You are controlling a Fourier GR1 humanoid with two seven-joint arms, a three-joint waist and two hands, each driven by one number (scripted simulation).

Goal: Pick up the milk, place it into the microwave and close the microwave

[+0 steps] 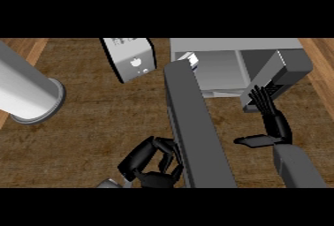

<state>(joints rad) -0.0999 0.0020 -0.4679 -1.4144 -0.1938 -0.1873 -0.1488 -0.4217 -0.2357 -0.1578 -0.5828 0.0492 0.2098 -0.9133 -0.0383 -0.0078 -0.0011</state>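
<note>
The open microwave door [195, 128] rises nearest. One left hand [153, 163] curls around its edge; one right hand [266, 115] rests straight-fingered against one microwave [274, 66]. One milk carton [187, 59] sits inside; one cylinder [29, 90] stands on the surface [91, 128].

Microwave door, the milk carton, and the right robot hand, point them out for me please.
microwave door [195, 128], head view, on the door's long dark top edge.
milk carton [130, 59], head view, on its grey side face.
right robot hand [277, 126], head view, on the back of the hand.
</note>
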